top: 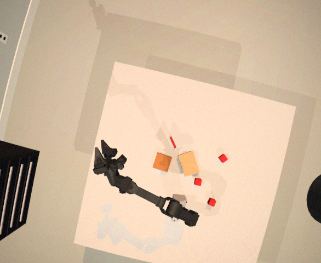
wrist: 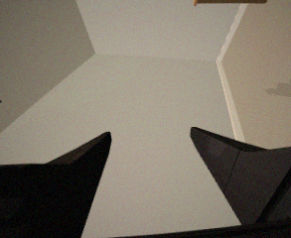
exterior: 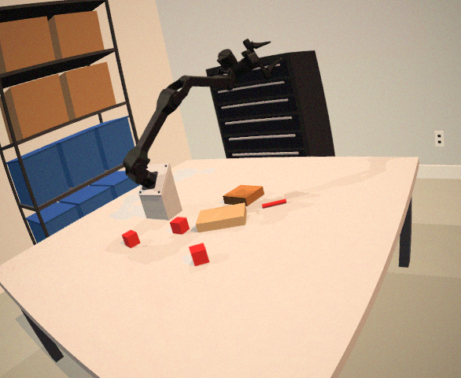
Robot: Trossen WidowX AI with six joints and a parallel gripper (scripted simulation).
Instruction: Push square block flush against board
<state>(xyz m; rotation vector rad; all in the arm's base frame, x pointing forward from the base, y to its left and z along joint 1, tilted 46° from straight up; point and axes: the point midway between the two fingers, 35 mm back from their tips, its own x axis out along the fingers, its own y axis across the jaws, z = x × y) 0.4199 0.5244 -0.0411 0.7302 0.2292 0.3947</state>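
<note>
The darker orange square block (top: 162, 162) (exterior: 244, 194) lies flat on the table. The light orange board (top: 188, 163) (exterior: 222, 217) lies flat to its right in the top view. They are apart and turned at different angles; the gap is narrow at the top and widens downward in that view. No side of the block touches the board. My gripper (top: 98, 143) (exterior: 275, 50) (wrist: 151, 133) is open and empty, raised high above the table and well away from both parts. The wrist view shows neither part clearly.
A thin red stick (top: 172, 142) (exterior: 274, 203) lies near the gap. One red cube (top: 198, 181) (exterior: 179, 225) lies close to the board's end; two other red cubes (top: 223, 158) (top: 211, 201) lie farther off. The arm's base (top: 179, 198) (exterior: 160, 205) stands below the block and board in the top view.
</note>
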